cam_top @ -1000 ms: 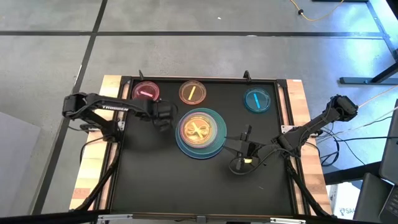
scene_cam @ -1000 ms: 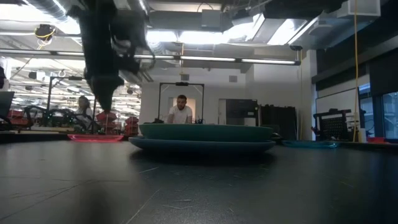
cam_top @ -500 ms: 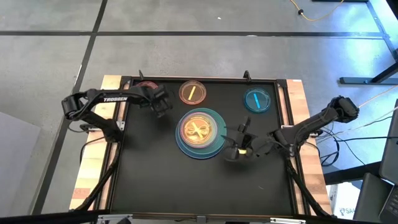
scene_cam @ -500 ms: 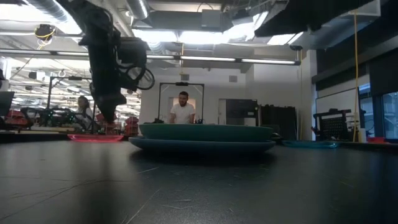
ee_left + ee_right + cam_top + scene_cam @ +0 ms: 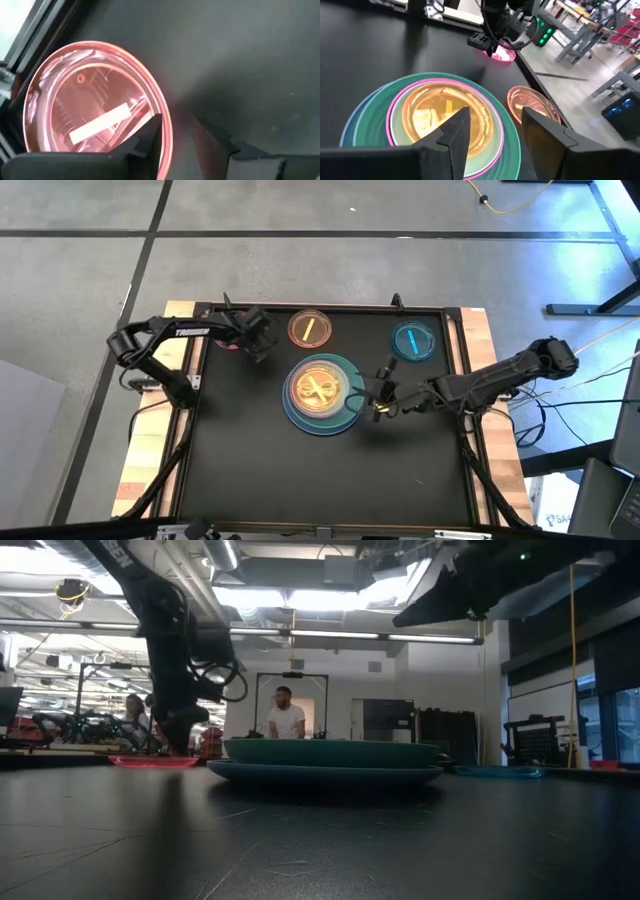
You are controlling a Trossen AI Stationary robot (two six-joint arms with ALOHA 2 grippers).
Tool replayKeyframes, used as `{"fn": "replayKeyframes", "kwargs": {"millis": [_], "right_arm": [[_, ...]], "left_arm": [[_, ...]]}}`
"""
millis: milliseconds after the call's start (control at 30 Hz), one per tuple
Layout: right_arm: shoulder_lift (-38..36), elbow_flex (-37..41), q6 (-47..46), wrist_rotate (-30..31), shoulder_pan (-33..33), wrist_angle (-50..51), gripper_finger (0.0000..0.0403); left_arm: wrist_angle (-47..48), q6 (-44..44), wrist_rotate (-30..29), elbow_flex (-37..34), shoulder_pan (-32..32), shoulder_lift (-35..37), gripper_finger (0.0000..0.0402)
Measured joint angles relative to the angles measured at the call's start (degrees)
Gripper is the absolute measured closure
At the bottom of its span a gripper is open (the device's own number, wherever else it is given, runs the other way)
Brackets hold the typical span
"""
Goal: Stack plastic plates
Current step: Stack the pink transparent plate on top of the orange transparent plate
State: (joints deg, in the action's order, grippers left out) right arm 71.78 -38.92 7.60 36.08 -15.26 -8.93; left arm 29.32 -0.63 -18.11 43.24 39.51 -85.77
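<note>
A stack of plates (image 5: 320,392) sits mid-table: light-blue at the bottom, then teal, hot-pink-rimmed, and a translucent orange-yellow one on top (image 5: 445,115). My right gripper (image 5: 372,395) hovers open above the stack's right edge (image 5: 495,117), holding nothing. A small translucent pink plate (image 5: 95,115) with a white stripe lies flat near the far-left corner. My left gripper (image 5: 255,340) is open and low over it (image 5: 185,745). One finger is above the plate's inside, the other outside its rim (image 5: 177,125). My left gripper comes down from above with its open fingers either side of the pink plate's rim (image 5: 167,132) on the side facing the stack. The plate lies flat on the table. I cannot tell whether a finger (image 5: 150,135) touches it.
A small orange plate (image 5: 309,328) lies beyond the stack near the far edge. A cyan plate (image 5: 413,341) lies toward the far-right corner. The black mat has a raised frame (image 5: 200,315) close behind the pink plate. The near half of the mat is bare. People stand in the room behind.
My left gripper has moved from beside the stack toward the far edge and come down over the pink plate. My right gripper has edged a little toward the far-left, ending at the stack's right edge. No plate has moved.
</note>
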Motion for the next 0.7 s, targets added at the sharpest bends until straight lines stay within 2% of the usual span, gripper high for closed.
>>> {"fn": "replayKeyframes", "kwargs": {"millis": [267,467,700], "right_arm": [[2.70,0.04,0.49,-0.75,0.39,0.06,0.0233],[2.80,0.04,1.05,-0.65,0.39,-0.29,0.0233],[2.80,0.04,1.68,-0.64,0.30,-0.78,0.0233]], "left_arm": [[-4.16,1.34,-4.71,0.00,1.03,-5.88,0.0301],[-4.74,1.26,-5.41,0.17,1.95,-6.98,0.0306],[-5.03,1.26,-4.91,0.09,1.95,-7.16,0.0372]]}}
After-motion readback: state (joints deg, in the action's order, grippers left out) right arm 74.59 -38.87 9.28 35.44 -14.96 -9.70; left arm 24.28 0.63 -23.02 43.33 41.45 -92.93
